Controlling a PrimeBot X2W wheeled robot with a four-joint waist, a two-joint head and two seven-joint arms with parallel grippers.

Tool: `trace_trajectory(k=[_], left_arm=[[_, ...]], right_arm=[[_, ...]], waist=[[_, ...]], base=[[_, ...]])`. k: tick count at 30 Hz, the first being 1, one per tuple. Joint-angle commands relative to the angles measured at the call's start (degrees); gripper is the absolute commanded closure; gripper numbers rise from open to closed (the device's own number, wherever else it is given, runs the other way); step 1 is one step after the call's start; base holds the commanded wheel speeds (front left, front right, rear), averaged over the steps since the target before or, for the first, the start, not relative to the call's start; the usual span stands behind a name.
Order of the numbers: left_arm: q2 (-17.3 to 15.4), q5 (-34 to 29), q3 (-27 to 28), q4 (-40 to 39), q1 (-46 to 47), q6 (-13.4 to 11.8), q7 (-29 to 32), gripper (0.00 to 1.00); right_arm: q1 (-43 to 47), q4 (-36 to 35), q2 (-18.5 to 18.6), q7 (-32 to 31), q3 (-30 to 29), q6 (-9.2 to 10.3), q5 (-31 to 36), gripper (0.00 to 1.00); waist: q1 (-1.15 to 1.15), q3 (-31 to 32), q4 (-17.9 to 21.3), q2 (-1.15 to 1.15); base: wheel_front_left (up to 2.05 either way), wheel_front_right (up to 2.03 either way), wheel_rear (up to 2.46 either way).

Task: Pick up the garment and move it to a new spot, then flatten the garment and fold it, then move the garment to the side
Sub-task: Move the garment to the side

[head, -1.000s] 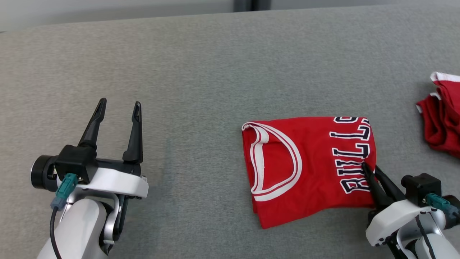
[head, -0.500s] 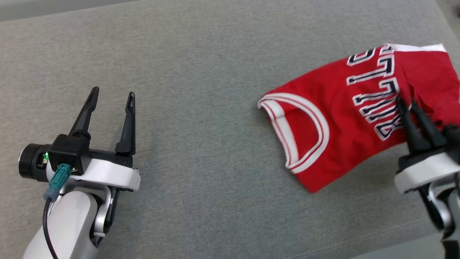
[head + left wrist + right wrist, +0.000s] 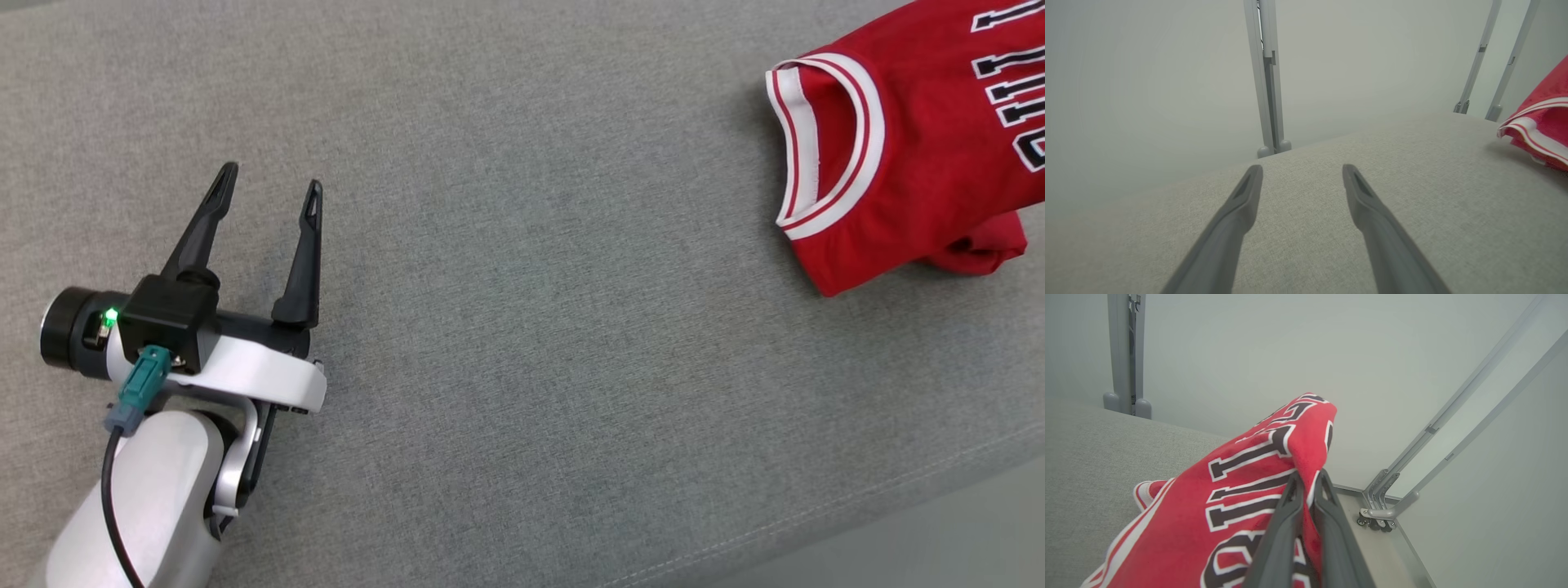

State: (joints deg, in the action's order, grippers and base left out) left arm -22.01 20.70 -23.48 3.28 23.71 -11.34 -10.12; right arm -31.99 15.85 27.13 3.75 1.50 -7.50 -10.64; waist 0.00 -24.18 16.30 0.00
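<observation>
Garment [image 3: 914,155], one: a folded red jersey with a white-striped collar and dark letters edged in white, lying toward the right edge of the grey tabletop [image 3: 531,286]. Two claws, each with two long dark fingers. The left claw [image 3: 271,177] is over the left part of the tabletop, jaws wide apart and holding nothing, well apart from the garment. In the right wrist view the right claw [image 3: 1309,473] is pinched nearly closed on a lettered fold of the garment, lifting that end off the tabletop while the collar end rests on it. The head view cuts off the garment's right part and most of its lettering. A small red fold pokes out beneath its near edge; whether it belongs to the same garment is unclear.
</observation>
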Motion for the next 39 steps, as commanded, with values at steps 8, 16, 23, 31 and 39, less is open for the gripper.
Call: trace_trajectory(k=[8,16,23,31,39], left_arm=[[-0.4,-0.5,-0.3,-1.1,3.1,0.6,0.3,0.0],[-0.3,-0.2,-0.3,-1.4,4.0,0.3,-0.2,0.0],[-0.1,0.6,0.4,-0.2,3.8,0.1,-1.5,0.0],[-0.3,2.2,2.7,1.0,2.8,-0.2,-3.4,0.0],[0.7,3.5,4.5,3.3,0.6,-0.1,-4.6,0.0]], right_arm=[[-7.0,16.3,1.1,1.0,-0.3,0.0,1.0,1.0],[-12.1,30.7,0.9,5.5,-4.3,0.01,4.0,0.0],[-14.1,33.8,-2.6,10.7,-7.8,0.0,4.4,0.0],[-8.4,17.2,-10.6,11.4,-8.0,0.0,1.0,0.0],[3.2,1.0,-18.9,11.5,-1.6,0.0,-1.1,0.0]], waist=[[0.0,-4.0,-1.9,0.0],[0.0,-6.5,-3.8,0.0],[0.0,-4.8,-4.5,0.0],[0.0,-0.2,-5.8,0.0],[0.0,4.9,-8.5,0.0]], base=[[0.0,0.0,0.0],[0.0,0.0,0.0],[0.0,0.0,0.0],[0.0,0.0,0.0],[0.0,0.0,0.0]])
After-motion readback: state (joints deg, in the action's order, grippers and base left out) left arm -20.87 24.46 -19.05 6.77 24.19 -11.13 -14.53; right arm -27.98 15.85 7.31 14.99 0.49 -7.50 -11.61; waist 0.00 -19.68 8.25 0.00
